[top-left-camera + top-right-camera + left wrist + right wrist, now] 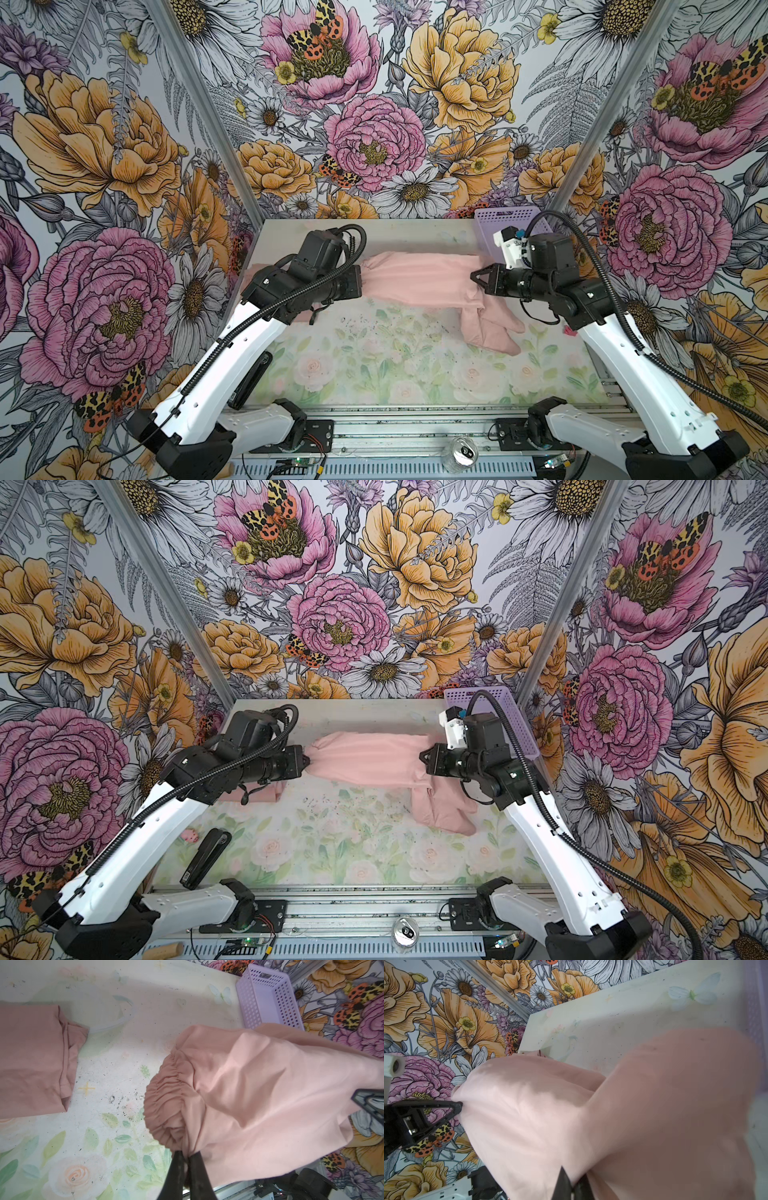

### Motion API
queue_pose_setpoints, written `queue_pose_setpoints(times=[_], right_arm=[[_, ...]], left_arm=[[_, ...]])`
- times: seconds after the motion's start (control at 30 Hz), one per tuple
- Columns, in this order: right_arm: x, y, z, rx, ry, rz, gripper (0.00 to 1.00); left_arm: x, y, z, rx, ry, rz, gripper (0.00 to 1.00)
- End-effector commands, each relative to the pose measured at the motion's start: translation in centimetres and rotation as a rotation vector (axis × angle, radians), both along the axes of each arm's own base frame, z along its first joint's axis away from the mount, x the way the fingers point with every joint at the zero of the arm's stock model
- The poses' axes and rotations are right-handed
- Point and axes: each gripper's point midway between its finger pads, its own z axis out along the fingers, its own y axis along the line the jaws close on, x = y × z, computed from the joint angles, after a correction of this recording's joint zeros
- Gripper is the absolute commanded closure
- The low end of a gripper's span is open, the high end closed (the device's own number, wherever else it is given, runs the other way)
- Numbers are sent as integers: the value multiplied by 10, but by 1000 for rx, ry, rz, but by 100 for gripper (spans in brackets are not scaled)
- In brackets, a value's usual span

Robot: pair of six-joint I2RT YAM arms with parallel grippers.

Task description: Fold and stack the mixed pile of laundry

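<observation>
Both sets of fingers pinch the pink shorts (pixel 419 278): left gripper (pixel 306 761) at nine o'clock, right gripper (pixel 473 276) at three. Keep the span taut and level while lowering it flat onto the desk (pixel 374 365).

No legible text, label, brand or number in any view. The pink shorts (pixel 259 1095), the folded pink garment (pixel 31 1059) and the lavender basket (pixel 268 993) carry no readable marks; the black object (pixel 205 858) lying near the left arm's base in a top view has a small pale patch at its near end, too small to read. The can top (pixel 462 451) on the front rail shows no readable print either.
</observation>
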Motion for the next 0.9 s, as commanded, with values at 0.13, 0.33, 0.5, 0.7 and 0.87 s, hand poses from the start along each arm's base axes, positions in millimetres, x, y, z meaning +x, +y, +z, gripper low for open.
queue_pose_setpoints(times=[0.13,0.33,0.5,0.7,0.87], right_arm=[[61,-9,-77,-180,294,34,79],[78,-7,-126,-274,324,24,54],[29,-22,-176,-311,403,-30,45],[-31,-57,-241,-409,510,-113,34],[-51,-67,-267,-422,573,-168,32]], left_arm=[[31,16,-34,4,165,52,100],[57,11,-62,54,237,22,100],[62,17,-75,65,258,38,100],[64,27,-75,66,256,61,100],[62,27,-78,64,264,59,100]])
